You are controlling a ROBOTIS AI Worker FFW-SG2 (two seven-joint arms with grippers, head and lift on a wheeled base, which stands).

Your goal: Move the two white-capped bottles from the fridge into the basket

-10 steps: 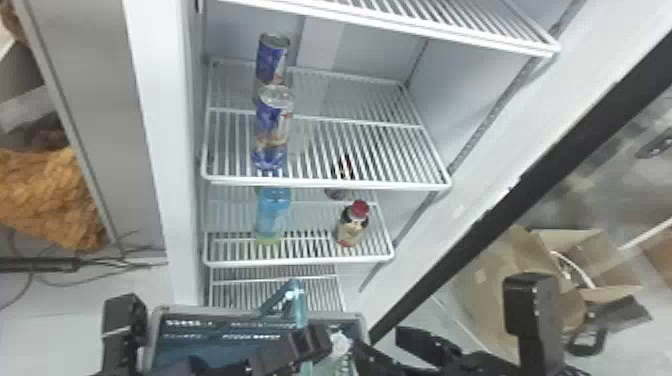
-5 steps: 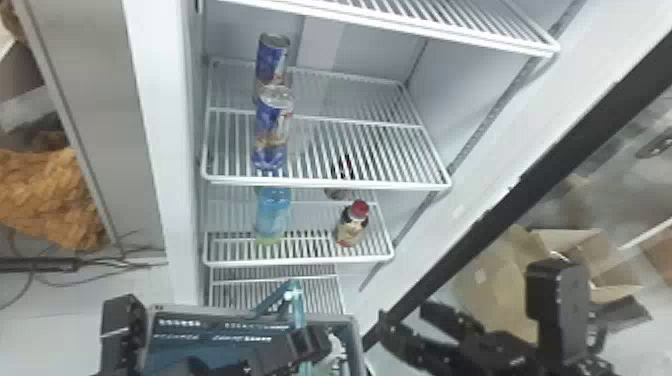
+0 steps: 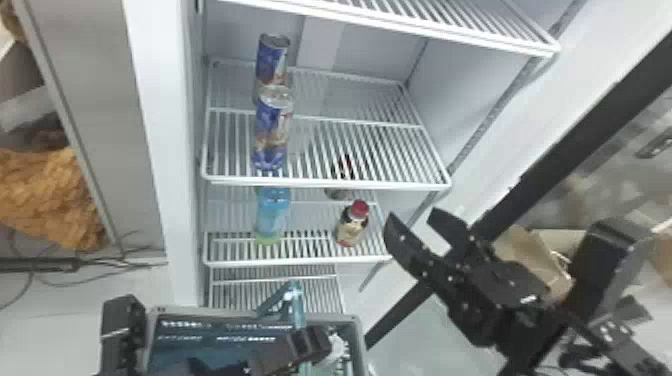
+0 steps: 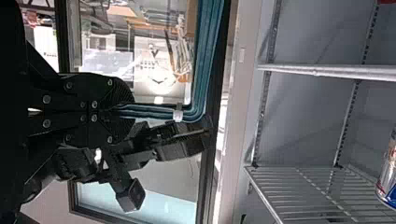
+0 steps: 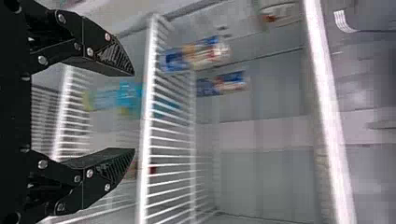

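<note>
The basket (image 3: 357, 330) hangs below the fridge shelves in the head view, its blue handle (image 3: 295, 300) raised. My left gripper (image 3: 300, 345) is at that handle; in the left wrist view, the left gripper (image 4: 123, 108) is shut on the blue handle (image 4: 205, 60). A white object (image 3: 336, 350), possibly a bottle cap, lies inside the basket's right end. Right of the lower shelf, my right gripper (image 3: 412, 217) is raised and holds nothing. From the right wrist view, the right gripper (image 5: 134, 112) stands open before the shelves.
Two blue cans (image 3: 271, 135) stand on the middle shelf (image 3: 325, 182). Below are a light-blue bottle (image 3: 272, 212) and a red-capped bottle (image 3: 352, 225); another dark item is behind the shelf wires. The fridge's black door edge (image 3: 565, 145) runs along the right.
The right gripper has left the basket's right end, moving right and up beside the lower shelf, and its fingers now point up-left. The left arm and the basket have barely shifted.
</note>
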